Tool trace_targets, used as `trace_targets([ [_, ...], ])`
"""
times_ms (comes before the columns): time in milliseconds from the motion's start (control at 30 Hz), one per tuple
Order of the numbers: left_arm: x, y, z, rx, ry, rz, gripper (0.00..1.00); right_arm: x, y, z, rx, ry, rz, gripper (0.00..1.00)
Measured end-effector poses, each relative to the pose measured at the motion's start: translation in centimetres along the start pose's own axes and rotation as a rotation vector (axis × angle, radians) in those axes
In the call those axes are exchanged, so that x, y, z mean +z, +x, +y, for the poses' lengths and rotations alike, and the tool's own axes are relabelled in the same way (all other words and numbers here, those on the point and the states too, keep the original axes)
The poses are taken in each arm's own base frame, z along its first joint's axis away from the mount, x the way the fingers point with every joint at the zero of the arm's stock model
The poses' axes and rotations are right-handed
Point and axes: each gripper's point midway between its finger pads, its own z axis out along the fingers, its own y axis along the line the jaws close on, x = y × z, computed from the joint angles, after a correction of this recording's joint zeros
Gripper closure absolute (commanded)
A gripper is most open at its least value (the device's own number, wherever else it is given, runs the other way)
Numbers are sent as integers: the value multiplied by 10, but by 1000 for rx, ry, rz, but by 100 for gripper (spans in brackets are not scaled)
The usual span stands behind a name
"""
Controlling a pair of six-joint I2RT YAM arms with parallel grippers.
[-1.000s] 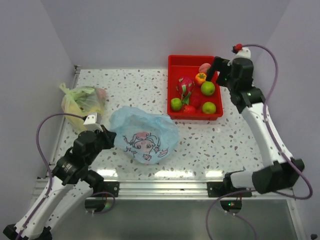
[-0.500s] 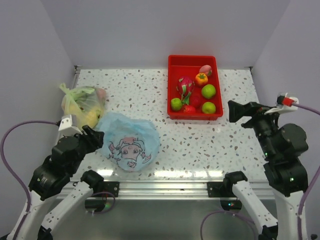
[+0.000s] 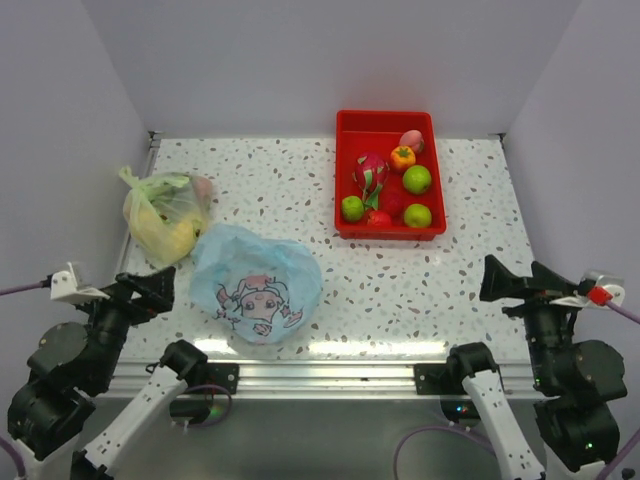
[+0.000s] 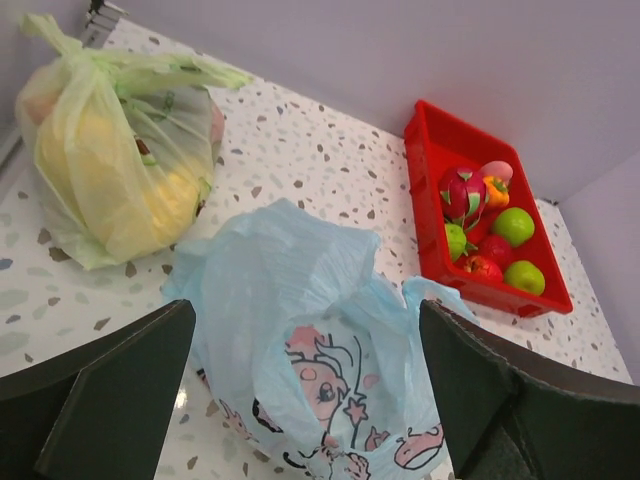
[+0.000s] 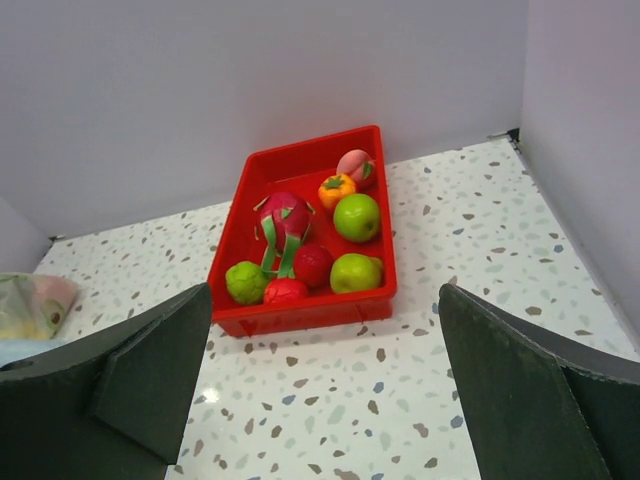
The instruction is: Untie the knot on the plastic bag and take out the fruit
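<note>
Both grippers have pulled back toward the sides of the top view since a second ago, and the plastic bag (image 3: 255,285) has slid a little to the left.

At the lower left, the left gripper (image 3: 148,291) was at the edge of that bag before. Now it is off the bag, its two fingers are spread wide, and it holds nothing. Just above it, at the left side of the worktop (image 3: 450,270), sits the yellow-green bag (image 3: 165,215), tied shut and not part of the job.

Next to it, in the lower middle, the plastic bag lies slumped and soft with the cartoon face up. No knot can be seen on it, and in the left wrist view its top looks loose and open. If anything small is left inside, the pictures do not show it.

In the upper right middle stands the red tray (image 3: 385,116). The fruit (image 3: 370,172) lies inside it, well apart from the bag.

At the lower right, the right gripper (image 3: 520,285) is spread wide too, with nothing in it, facing the tray from far off.

So the job looks finished or very nearly so. The next move likely calls only for the grippers to stay away from the things, or for a peek into the bag to be sure it is empty.
</note>
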Motion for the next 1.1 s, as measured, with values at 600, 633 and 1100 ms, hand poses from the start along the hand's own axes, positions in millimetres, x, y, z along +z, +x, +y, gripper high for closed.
trace_targets([
  [600, -37, -41, 44, -100, -74, -285, 0, -9, 37, -17, -80, 17, 32, 1],
  [633, -37, -41, 45, -100, -80, -287, 0, -9, 38, -17, -82, 16, 34, 1],
  [1100, -31, -35, 50, -89, -114, -279, 0, -4, 46, -17, -91, 13, 51, 1],
])
